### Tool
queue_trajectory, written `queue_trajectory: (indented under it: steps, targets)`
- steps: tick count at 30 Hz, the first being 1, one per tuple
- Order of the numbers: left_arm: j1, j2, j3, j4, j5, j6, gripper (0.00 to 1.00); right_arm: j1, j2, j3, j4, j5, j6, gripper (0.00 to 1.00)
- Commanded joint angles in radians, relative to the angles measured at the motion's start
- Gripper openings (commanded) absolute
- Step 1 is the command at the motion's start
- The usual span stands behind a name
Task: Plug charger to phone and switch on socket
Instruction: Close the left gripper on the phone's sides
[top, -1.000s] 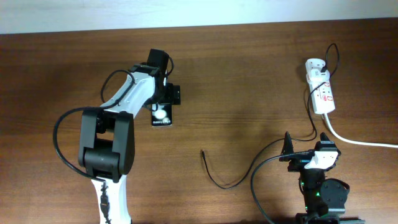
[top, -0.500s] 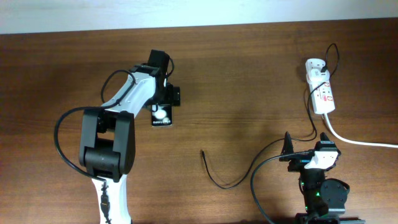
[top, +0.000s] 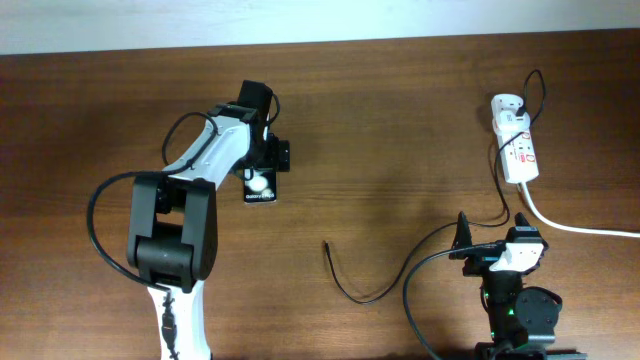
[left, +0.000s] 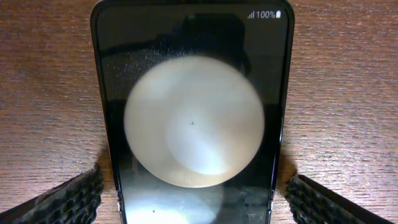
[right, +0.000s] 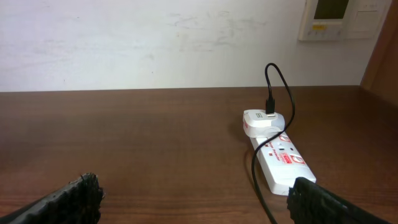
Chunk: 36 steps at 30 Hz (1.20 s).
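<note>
The phone (top: 260, 188) lies flat on the table, its glossy black face showing a white round spot. It fills the left wrist view (left: 193, 81). My left gripper (top: 266, 160) is open and low over it. One finger is on each side of the phone's middle, with small gaps to its edges. The charger (top: 365, 296) is a thin black cable that curves from the socket to a loose plug tip (top: 326, 244) on the table. The white socket (top: 520, 150) lies at the far right and also shows in the right wrist view (right: 280, 160). My right gripper (right: 196, 199) is open and empty, near the front edge (top: 495, 252).
A white adapter (top: 508, 105) sits in the socket's far end with the black cable coming out of it. The thick white cord (top: 580, 228) runs off to the right. A wall lies beyond the table's far edge (right: 186, 43).
The left gripper has shifted very slightly over the phone. The phone, the cable and the right arm have not moved.
</note>
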Motion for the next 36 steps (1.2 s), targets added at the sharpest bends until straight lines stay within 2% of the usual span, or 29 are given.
queue_trajectory:
  steps: [1, 8, 14, 22, 27, 36]
  targets:
    - [-0.002, 0.034, -0.008, 0.009, 0.008, 0.016, 0.99, 0.009, -0.006, -0.005, -0.005, 0.008, -0.006, 0.99]
    - [-0.002, 0.034, -0.008, 0.009, 0.007, 0.016, 1.0, 0.009, -0.006, -0.005, -0.005, 0.008, -0.006, 0.99]
    - [-0.002, 0.034, -0.008, 0.006, 0.007, 0.016, 0.94, 0.009, -0.006, -0.005, -0.005, 0.008, -0.006, 0.99]
    - [-0.002, 0.034, -0.008, 0.005, 0.007, 0.016, 0.94, 0.009, -0.006, -0.005, -0.005, 0.008, -0.006, 0.99]
    - [-0.004, 0.034, -0.008, 0.002, 0.007, 0.016, 0.86, 0.009, -0.006, -0.005, -0.005, 0.008, -0.006, 0.98]
    - [-0.013, 0.034, -0.008, -0.014, 0.006, 0.016, 0.84, 0.009, -0.006, -0.005, -0.005, 0.008, -0.006, 0.99]
